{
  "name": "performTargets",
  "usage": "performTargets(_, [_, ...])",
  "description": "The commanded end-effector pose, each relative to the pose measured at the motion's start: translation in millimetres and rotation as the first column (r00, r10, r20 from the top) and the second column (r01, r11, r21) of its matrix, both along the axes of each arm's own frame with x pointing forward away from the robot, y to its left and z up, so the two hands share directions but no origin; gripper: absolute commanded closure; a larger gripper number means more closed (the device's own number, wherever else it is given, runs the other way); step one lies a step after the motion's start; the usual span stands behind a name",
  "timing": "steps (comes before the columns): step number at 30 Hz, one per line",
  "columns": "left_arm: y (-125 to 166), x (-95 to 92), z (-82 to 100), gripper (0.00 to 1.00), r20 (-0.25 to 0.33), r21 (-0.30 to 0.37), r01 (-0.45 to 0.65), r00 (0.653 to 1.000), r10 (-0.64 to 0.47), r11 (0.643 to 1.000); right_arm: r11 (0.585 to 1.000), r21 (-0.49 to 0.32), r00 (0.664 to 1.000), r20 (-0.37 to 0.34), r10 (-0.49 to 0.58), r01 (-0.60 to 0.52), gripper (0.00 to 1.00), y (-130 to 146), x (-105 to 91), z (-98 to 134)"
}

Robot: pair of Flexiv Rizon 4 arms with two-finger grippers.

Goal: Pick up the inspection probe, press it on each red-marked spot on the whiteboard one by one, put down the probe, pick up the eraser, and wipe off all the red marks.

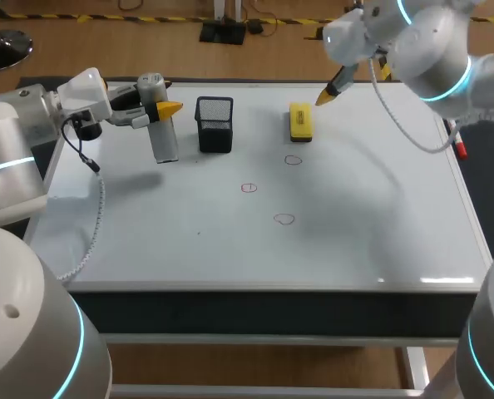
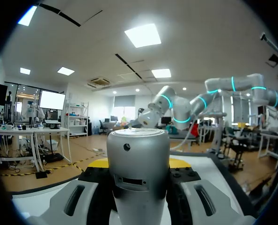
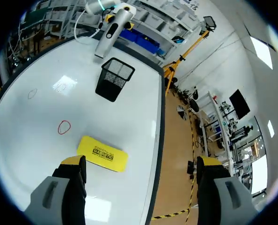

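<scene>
Holding the probe in my left hand, I judge pressing not yet begun. My right hand hangs wide near the eraser; three marks remain unwiped.

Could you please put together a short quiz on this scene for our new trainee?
1. True or false: the left pincer is shut on the silver cylindrical inspection probe.
2. How many red circle marks are drawn on the white whiteboard?
3. Where is the yellow rectangular eraser?
A. Held in the left pincer.
B. Lying on the whiteboard, just ahead of the open right pincer.
C. Balanced on top of the probe.
Key: 1 true; 2 three; 3 B.
</scene>
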State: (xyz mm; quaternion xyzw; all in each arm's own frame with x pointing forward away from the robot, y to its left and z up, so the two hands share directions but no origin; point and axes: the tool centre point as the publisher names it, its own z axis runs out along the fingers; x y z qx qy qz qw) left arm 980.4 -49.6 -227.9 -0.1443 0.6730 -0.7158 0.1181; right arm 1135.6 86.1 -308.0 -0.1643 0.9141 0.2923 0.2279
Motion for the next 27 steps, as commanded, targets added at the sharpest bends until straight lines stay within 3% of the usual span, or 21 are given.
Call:
performTargets(1, [-0.5, 0.5, -0.8, 1.0, 0.004, -0.004, -0.001, 1.0, 0.001, 1.0, 0.878, -0.268, 0.913, -0.215, 0.348, -0.398, 0.0, -1.6, 2.4, 5.6])
performTargets(11, [-0.5, 0.5, -0.8, 1.0, 0.004, -0.004, -0.001, 1.0, 0.001, 1.0, 0.878, -0.268, 0.913, -0.215, 0.348, -0.398, 0.0, -1.6, 2.4, 5.6])
performTargets(13, [-0.5, 0.5, -0.8, 1.0, 0.004, -0.004, -0.001, 1.0, 0.001, 1.0, 0.804, -0.335, 0.87, -0.228, 0.436, -0.491, 0.0, 8.1, -3.0, -3.4])
performTargets(20, [-0.5, 0.5, -0.8, 1.0, 0.004, -0.004, -0.001, 1.0, 0.001, 1.0, 0.617, -0.389, 0.721, -0.238, 0.65, -0.684, 0.0, 24.8, -18.2, -26.5])
performTargets(23, [-0.5, 0.5, -0.8, 1.0, 0.004, -0.004, -0.001, 1.0, 0.001, 1.0, 0.552, -0.405, 0.669, -0.251, 0.7, -0.729, 0.0, 27.7, -22.7, -32.8])
performTargets(27, [-0.5, 0.5, -0.8, 1.0, 0.004, -0.004, -0.001, 1.0, 0.001, 1.0, 0.491, -0.433, 0.629, -0.276, 0.727, -0.756, 0.0, 28.8, -24.4, -41.7])
